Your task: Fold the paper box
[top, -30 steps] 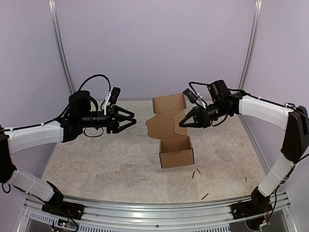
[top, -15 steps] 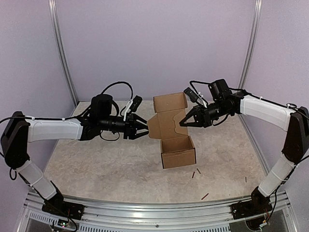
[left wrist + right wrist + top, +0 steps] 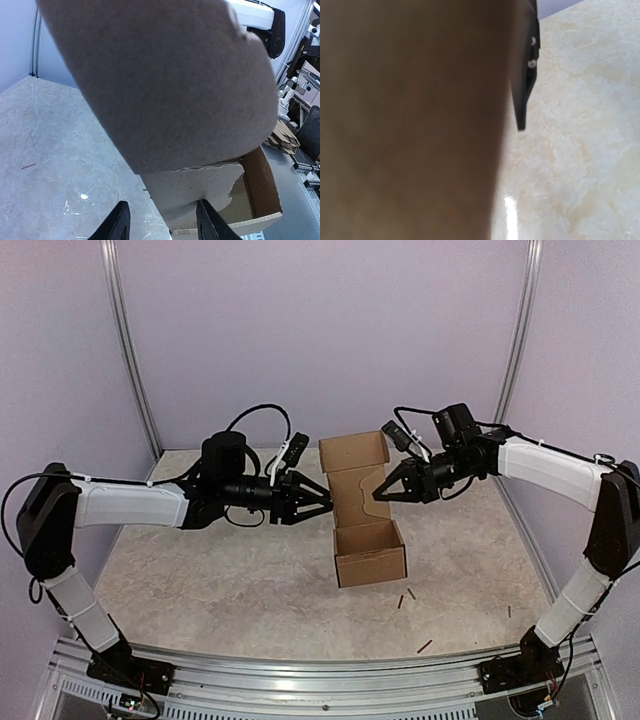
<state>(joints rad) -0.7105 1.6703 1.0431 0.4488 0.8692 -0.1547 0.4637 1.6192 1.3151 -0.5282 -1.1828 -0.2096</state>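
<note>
A robotics lab: aluminium-framed booth [image 3: 127, 350], lilac walls [image 3: 320, 330], marbled tabletop [image 3: 220, 580].

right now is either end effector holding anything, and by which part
The right end effector is shut on the paper box, pinching the lid's right side flap. The left end effector is open beside the lid's left flap, gripping nothing.

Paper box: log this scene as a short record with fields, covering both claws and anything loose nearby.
paper box: brown cardboard, base open-topped on the table
lid: upright behind the base, not yet folded down
left claw: open, up against the lid's left flap
right claw: shut, apparently pinching the lid's right side
loose items: small dark sticks on the table, in front of and to the right of the box
</note>
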